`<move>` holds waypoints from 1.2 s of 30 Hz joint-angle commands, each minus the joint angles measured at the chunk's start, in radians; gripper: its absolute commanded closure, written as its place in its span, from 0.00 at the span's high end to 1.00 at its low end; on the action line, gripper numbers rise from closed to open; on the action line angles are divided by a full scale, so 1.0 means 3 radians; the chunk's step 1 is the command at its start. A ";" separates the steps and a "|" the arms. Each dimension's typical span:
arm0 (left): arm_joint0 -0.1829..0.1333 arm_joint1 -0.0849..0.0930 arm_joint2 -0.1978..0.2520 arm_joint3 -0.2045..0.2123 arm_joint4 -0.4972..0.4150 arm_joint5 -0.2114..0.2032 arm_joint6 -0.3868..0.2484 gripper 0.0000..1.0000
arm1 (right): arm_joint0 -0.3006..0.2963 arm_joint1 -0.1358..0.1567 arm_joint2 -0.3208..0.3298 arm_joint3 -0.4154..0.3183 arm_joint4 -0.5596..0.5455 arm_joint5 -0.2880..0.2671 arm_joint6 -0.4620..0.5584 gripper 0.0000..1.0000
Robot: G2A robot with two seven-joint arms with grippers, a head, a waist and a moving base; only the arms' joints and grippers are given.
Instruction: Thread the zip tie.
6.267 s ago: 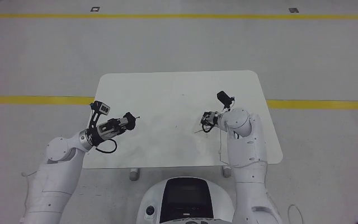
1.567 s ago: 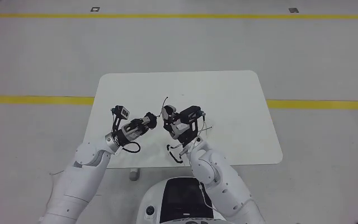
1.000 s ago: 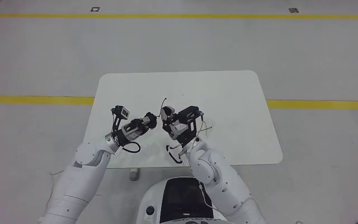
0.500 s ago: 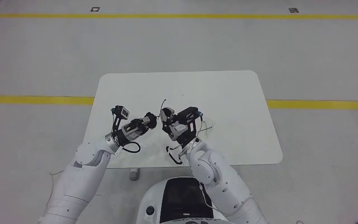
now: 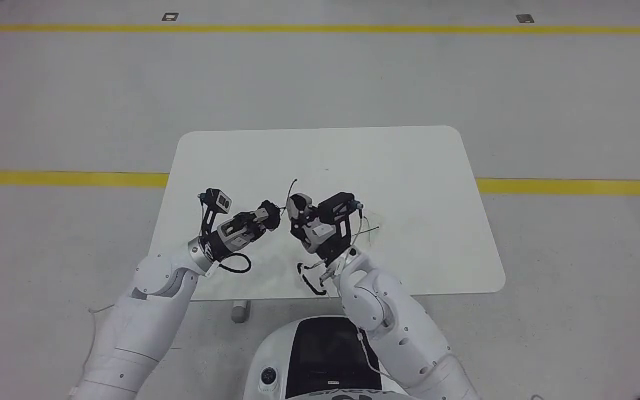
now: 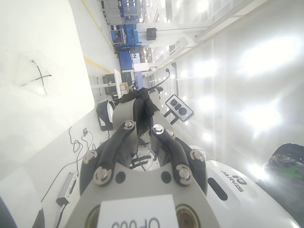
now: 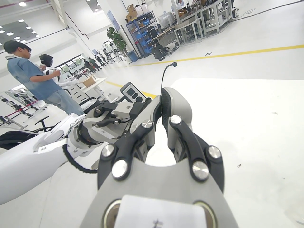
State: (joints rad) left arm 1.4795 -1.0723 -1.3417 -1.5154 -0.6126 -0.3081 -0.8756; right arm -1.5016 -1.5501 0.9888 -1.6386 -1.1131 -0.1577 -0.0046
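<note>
A thin black zip tie (image 7: 163, 79) stands up out of my right gripper (image 7: 162, 105), which is shut on it; its small head is at the upper end. In the top view the zip tie (image 5: 293, 187) rises above the right gripper (image 5: 296, 207), held over the table's near middle. My left gripper (image 5: 272, 211) sits tip to tip with it, just to its left. In the left wrist view the left gripper (image 6: 141, 106) has its pads pressed together. What lies between them is hidden.
The white table (image 5: 400, 160) has rounded corners. Two loose black zip ties (image 6: 40, 78) lie crossed on it, right of the grippers (image 5: 366, 231). A black cable loop (image 5: 310, 278) hangs below the right arm near the front edge.
Since the earliest frame both arms have come together over the table's middle, and the right gripper has brought a zip tie up off the table. Over the last second hardly anything has moved.
</note>
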 commanded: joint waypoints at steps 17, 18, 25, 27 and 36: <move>0.0000 0.0000 0.0000 0.0000 0.0000 0.0000 0.0000 0.00 | -0.0215 0.0100 0.0088 -0.0356 -0.0571 -0.0064 -0.0204 1.00; 0.0000 0.0000 0.0000 0.0000 0.0000 0.0000 0.0000 0.00 | -0.0212 0.0102 0.0094 -0.0356 -0.0585 -0.0048 -0.0198 1.00; -0.0052 0.0012 -0.0120 0.0088 -0.0748 0.0646 -0.0199 0.00 | -0.0155 0.0201 0.0127 -0.0309 -0.1523 0.0214 -0.0338 1.00; -0.0080 0.0024 -0.0152 0.0128 -0.0856 0.0891 -0.0278 0.00 | 0.0020 0.0303 0.0054 -0.0213 -0.1523 0.0244 -0.0433 1.00; -0.0119 0.0036 -0.0166 0.0089 -0.0647 0.0797 -0.0250 0.00 | 0.0198 0.0405 -0.0032 -0.0111 -0.1523 0.0394 -0.0420 1.00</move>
State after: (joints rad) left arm 1.4440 -1.0602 -1.3965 -1.4898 -0.7825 -0.1008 -0.9667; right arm -1.4606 -1.4347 0.9817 -1.6834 -1.5700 -0.0509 -0.1397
